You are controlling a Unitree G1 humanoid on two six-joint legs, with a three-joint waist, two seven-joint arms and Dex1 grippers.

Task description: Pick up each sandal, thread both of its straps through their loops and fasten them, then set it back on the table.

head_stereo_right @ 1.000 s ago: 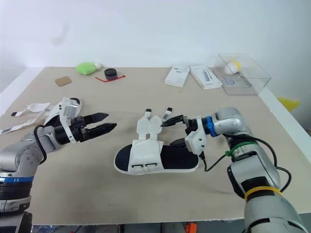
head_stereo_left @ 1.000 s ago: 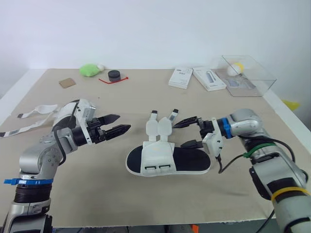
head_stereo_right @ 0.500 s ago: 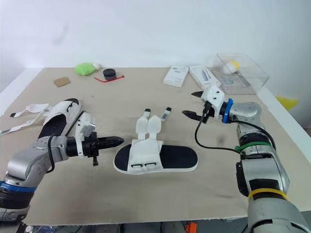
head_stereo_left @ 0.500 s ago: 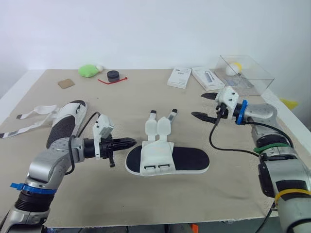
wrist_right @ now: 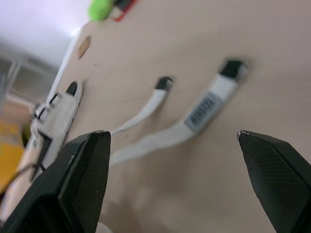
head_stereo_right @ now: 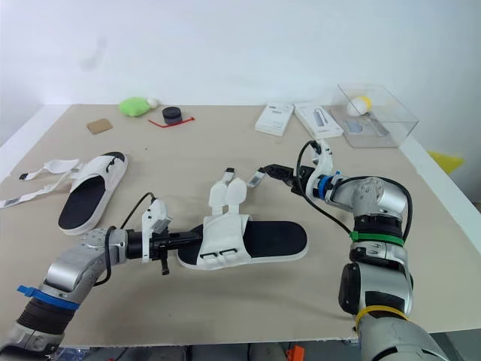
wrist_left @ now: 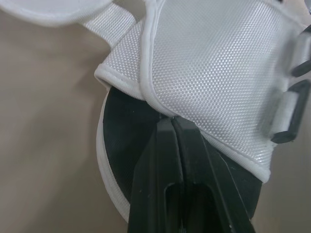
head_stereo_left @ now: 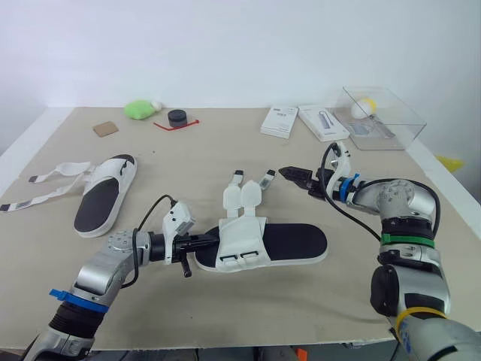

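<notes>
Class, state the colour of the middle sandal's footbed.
The middle white-strapped sandal's footbed is black; the left wrist view shows it best.

The near sandal (head_stereo_left: 259, 244) is lying on the table (head_stereo_left: 225, 150) straight ahead of the left gripper (head_stereo_left: 210, 241), whose tips are touching its end under the upper. The sandal's two straps (head_stereo_left: 264, 180) are trailing just before the right gripper (head_stereo_left: 294, 177). The second sandal (head_stereo_left: 105, 199) is lying well apart, to the left of the left gripper. Two boxes (head_stereo_left: 279, 120) and a clear container (head_stereo_left: 383, 113) are sitting far behind the right gripper.
</notes>
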